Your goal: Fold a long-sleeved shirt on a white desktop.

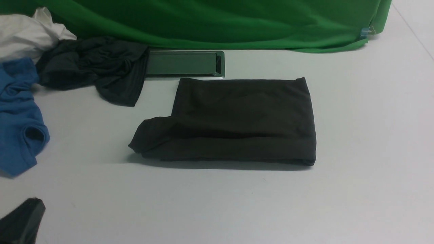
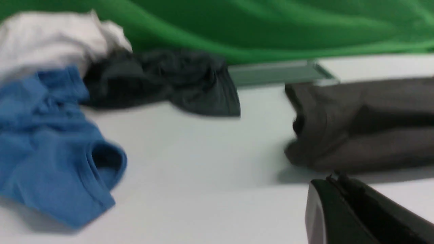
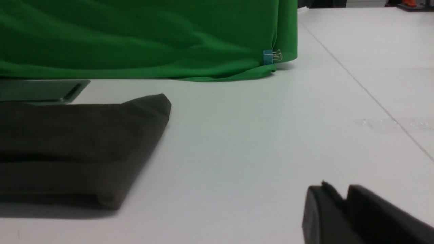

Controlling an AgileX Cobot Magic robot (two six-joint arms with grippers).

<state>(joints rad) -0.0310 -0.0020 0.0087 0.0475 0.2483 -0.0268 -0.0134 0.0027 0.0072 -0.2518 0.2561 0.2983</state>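
Left gripper (image 2: 339,189), right gripper (image 3: 339,198): seemingly pressed together, empty, clear of long-sleeved shirt (image 1: 237,118).

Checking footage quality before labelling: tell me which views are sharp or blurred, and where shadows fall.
Front view: sharp, evenly lit; the shirt throws a soft shadow along its near edge on the desktop. Left wrist view: smeared throughout, the blue T-shirt and left gripper both soft. Right wrist view: sharp on the shirt's corner, the right gripper out of focus.
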